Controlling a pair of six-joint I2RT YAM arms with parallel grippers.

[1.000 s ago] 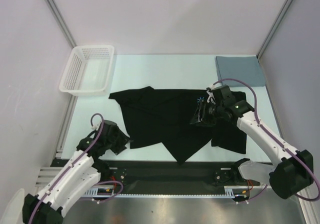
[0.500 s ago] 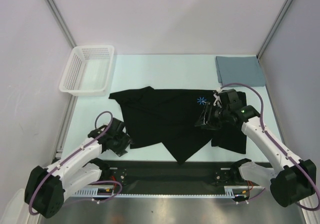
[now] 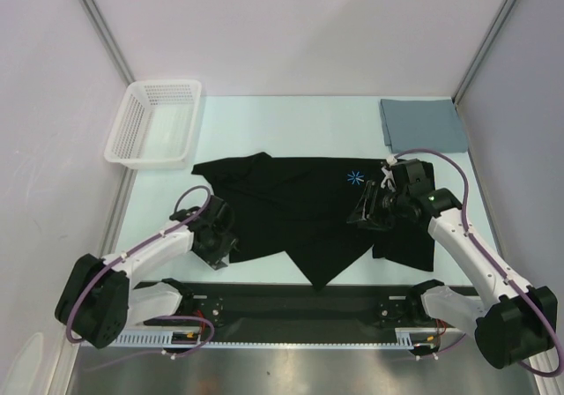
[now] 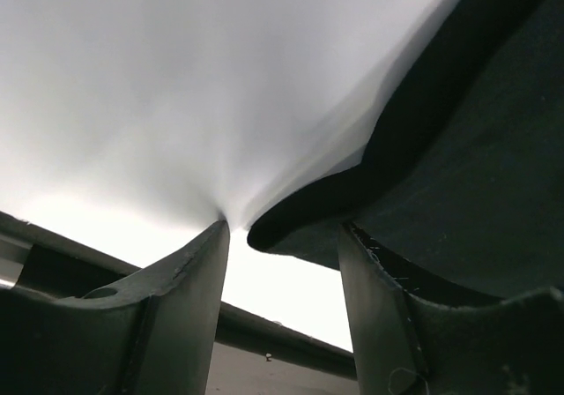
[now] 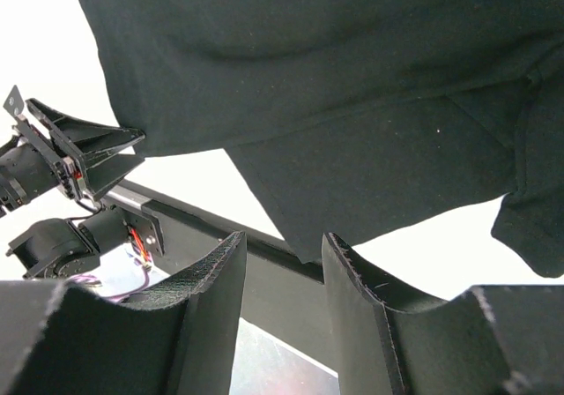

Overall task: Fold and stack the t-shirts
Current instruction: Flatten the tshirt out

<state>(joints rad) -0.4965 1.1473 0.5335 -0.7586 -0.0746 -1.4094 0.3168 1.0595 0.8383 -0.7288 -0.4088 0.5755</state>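
The black t-shirt (image 3: 300, 210) lies spread across the middle of the table, its blue-white starburst mark (image 3: 355, 179) showing. A slate grey-blue t-shirt (image 3: 423, 123) rests folded at the back right. My left gripper (image 3: 220, 252) is low at the black shirt's near left edge. In the left wrist view it (image 4: 282, 236) is open, with the shirt's rolled hem (image 4: 291, 227) just at its fingertips. My right gripper (image 3: 359, 218) hovers open over the shirt's right part, and the right wrist view shows it (image 5: 284, 241) with nothing between its fingers, the black cloth (image 5: 352, 86) below.
A white mesh basket (image 3: 154, 122) stands at the back left. The dark rail (image 3: 300, 298) of the table's front edge runs just in front of the shirt's near pointed corner (image 3: 319, 282). Bare pale table (image 3: 291, 126) lies between basket and grey-blue shirt.
My left gripper has come down at the black shirt's near left hem. The right gripper has drifted slightly right and nearer, uncovering the starburst mark.
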